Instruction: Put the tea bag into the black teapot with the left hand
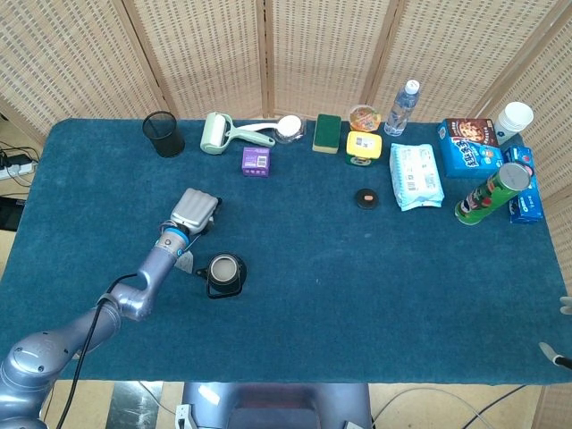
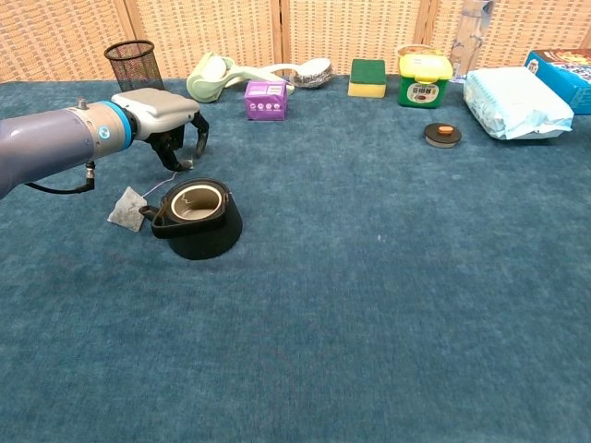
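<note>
The black teapot (image 1: 223, 273) (image 2: 194, 217) stands open-topped on the blue cloth at the front left. The tea bag (image 2: 126, 208) (image 1: 183, 262) lies flat on the cloth just left of the teapot. Its string runs up and right to a small tag (image 2: 187, 164). My left hand (image 2: 169, 118) (image 1: 194, 210) hovers behind the teapot, fingers curved down and apart right over the tag; whether they touch it is unclear. Only slivers of my right hand (image 1: 554, 357) show at the bottom right edge of the head view.
Along the far edge stand a black mesh cup (image 2: 129, 61), a lint roller (image 2: 214, 72), a purple box (image 2: 266, 99), a green sponge (image 2: 367, 77) and a yellow jar (image 2: 424, 78). A small round lid (image 2: 442, 134) and a tissue pack (image 2: 515, 101) lie to the right.
</note>
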Tool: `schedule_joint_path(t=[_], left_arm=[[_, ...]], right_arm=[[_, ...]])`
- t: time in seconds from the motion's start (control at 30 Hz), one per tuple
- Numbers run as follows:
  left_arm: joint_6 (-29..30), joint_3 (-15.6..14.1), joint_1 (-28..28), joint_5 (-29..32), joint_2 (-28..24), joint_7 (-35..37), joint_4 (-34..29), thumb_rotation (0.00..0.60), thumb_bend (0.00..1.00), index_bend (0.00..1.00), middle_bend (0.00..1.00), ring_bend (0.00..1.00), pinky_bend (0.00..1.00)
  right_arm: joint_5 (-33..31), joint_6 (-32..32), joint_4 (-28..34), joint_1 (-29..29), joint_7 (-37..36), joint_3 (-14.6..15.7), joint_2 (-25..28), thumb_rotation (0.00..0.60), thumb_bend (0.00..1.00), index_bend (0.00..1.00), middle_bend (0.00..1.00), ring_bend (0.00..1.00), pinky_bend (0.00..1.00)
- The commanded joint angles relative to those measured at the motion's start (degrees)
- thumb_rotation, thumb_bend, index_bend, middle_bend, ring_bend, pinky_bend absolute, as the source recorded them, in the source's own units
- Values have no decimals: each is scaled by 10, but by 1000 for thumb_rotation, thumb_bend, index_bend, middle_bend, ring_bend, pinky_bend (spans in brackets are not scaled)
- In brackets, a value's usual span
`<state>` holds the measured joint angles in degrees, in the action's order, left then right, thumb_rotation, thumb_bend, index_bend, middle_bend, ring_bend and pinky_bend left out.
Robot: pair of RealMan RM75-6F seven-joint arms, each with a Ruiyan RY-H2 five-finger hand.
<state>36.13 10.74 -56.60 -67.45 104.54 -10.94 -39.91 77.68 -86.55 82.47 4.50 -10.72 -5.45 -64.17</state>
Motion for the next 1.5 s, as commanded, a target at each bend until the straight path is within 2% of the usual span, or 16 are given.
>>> schedule_joint_path(t=[0.03,0.23,0.7,1.13,1.33,1.5], left_arm=[[-1,1,0,0,1,2,1,600,427,461,987,912,834],[-3,0,1,-1,1,3,2,600,445,504,988,912,834],[-9,2,5,6,2,-4,6,600,452,531,988,912,834],[-10,5,6,10,1,-11,1,600,489,631,988,912,834],[8,10,12,8,-14,-6,-22,600,494,681,988,912,834],[50,18,30,4,-47,3,-75,600,499,687,988,912,834]], right_arm=[[-1,1,0,0,1,0,0,600,96,262,358,271,335],[0,1,0,0,1,-1,0,600,95,263,358,271,335],[-2,3,-1,2,1,-3,-1,600,96,262,357,271,336],[-1,2,1,4,0,-4,0,600,96,263,358,272,337],[0,2,2,5,0,-5,1,600,96,262,358,273,337],[6,1,4,2,2,-5,0,600,97,262,358,272,336]])
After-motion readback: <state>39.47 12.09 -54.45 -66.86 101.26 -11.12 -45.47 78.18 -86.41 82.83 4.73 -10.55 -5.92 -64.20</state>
